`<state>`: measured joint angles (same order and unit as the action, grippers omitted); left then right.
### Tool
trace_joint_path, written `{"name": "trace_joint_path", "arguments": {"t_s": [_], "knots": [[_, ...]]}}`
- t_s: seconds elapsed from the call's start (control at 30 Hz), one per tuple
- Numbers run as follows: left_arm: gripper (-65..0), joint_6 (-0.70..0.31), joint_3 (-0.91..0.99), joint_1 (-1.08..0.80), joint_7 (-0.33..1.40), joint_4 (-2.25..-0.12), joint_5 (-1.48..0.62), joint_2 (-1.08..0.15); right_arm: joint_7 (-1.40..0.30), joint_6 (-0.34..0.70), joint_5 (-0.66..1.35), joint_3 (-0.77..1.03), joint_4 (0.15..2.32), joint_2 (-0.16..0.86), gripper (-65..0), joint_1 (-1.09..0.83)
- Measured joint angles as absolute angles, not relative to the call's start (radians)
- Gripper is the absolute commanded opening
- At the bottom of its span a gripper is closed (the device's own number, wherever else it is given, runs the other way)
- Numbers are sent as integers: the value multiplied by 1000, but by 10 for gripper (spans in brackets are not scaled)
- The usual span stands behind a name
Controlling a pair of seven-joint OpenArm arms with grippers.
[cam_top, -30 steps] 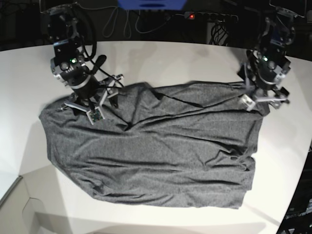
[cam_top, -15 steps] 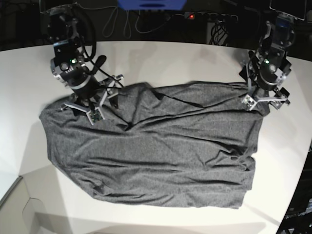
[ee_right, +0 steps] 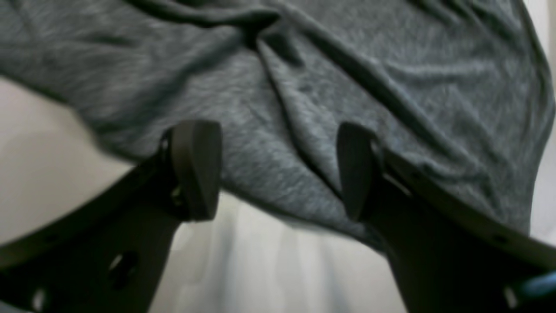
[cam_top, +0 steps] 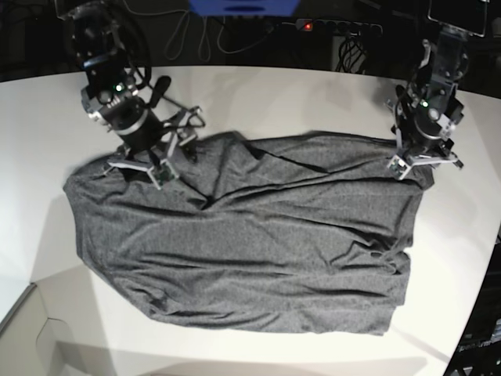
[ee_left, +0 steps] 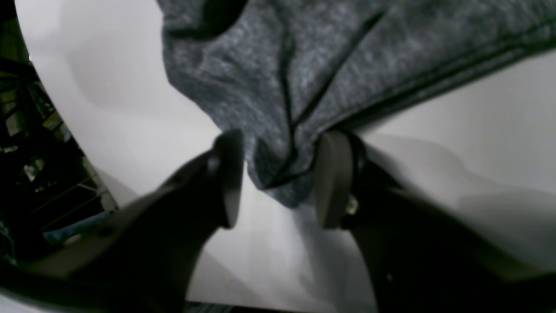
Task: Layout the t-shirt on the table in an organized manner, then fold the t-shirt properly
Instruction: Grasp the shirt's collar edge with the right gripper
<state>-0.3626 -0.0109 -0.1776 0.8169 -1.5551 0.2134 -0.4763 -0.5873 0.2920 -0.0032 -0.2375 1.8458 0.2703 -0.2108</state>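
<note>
The t-shirt is lying spread, wrinkled, on the white bench. At its far corners, the left gripper is seemingly being closed around a bunched corner; the right gripper is being held wide apart over cloth.

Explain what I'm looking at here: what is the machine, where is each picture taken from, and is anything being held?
This is a two-armed robot at a white table. One picture looks down from above; the other two come from cameras on each arm's wrist, looking out past its fingers. A dark grey t-shirt lies spread but wrinkled on the table.

The left gripper, on the overhead view's right, has a corner of the shirt between its fingers; the jaws stand partly closed, so I cannot say whether it is gripped yet. The right gripper, on the overhead view's left, stands open over the shirt's edge and holds nothing.
</note>
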Motion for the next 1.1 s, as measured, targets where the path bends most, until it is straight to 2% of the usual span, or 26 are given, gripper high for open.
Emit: {"name": "trace_joint_path", "arguments": {"t_s": [0.23, 0.47, 0.53, 0.63, 0.7, 0.93, 1.1], "knots": [[-418, -344, -48, -138, 817, -1509, 236, -482, -507, 293, -2, -290, 1847, 369, -233, -269], [-433, -342, -55, -130, 779, -1499, 236, -485, -496, 292, -3, -287, 1846, 375, -234, -294], [-502, -341, -56, -131, 765, -1493, 235, -484, -500, 292, 0, -296, 1846, 403, -234, -306], [-650, -344, -58, -133, 760, -1488, 231, -479, -498, 292, -10, -305, 1845, 428, -234, -307], [-650, -344, -60, -130, 761, -1487, 231, -478, -490, 292, -45, -321, 1846, 458, -234, -306], [-639, -344, -54, -128, 762, -1486, 244, -463, -496, 292, -253, -345, 1845, 455, -234, -349], [-648, -340, -50, -130, 761, -1486, 252, -451, -465, 292, -267, -347, 1845, 455, -234, -362]]}}
